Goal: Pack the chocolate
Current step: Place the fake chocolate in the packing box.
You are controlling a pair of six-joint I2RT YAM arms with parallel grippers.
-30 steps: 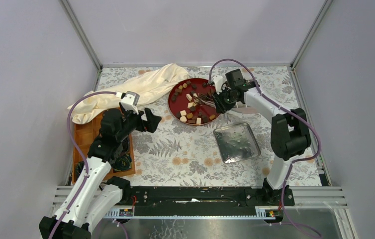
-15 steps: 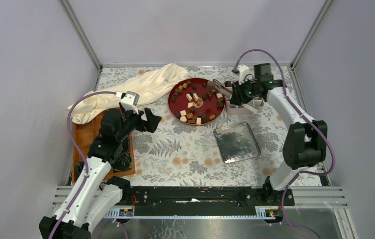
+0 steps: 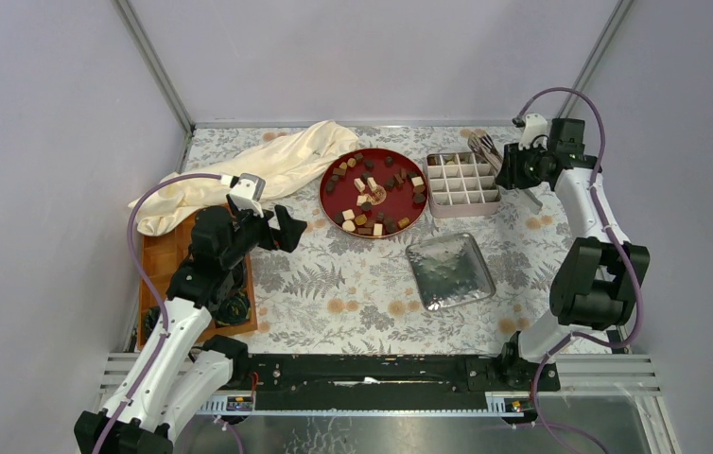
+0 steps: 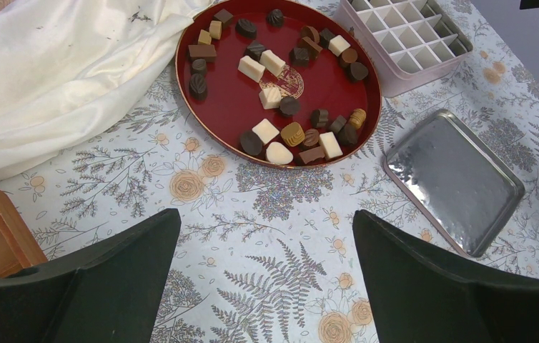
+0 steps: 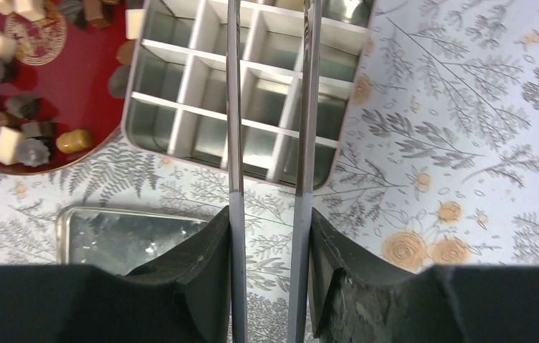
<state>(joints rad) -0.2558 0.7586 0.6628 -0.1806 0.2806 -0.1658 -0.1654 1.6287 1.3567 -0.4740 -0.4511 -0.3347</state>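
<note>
Basically barely started. Counter (image 3: 353, 284): red plate (image 4: 227, 107) holds nearly all the chocolate (image 4: 265, 131); divided box (image 3: 463, 210) beside it looks near empty. Right pincer (image 5: 270, 236) clamps tongs (image 5: 234, 107) over the box, tips out of view. Left pincer (image 4: 266, 236) gapes wide, empty.

Along the far edge, left of centre and trailing toward the left edge: crumpled cream cloth (image 3: 268, 163). Just beside it, toward the middle: round red plate (image 3: 325, 202), scattered with chocolate (image 3: 359, 184) in dark, tan and cream-white pieces. Right of the plate, close against it: pale gridded box (image 3: 463, 213). Toward the near edge, apart from both: silver tray (image 3: 449, 272). Near the far right corner: right gripper (image 3: 509, 174) clamped on metal tongs (image 3: 481, 147), tips over the box's far right corner. At the left edge: wooden tray (image 3: 164, 250) with dark coils (image 3: 233, 307). Just right of it: left gripper (image 3: 286, 229), jaws spread.
</note>
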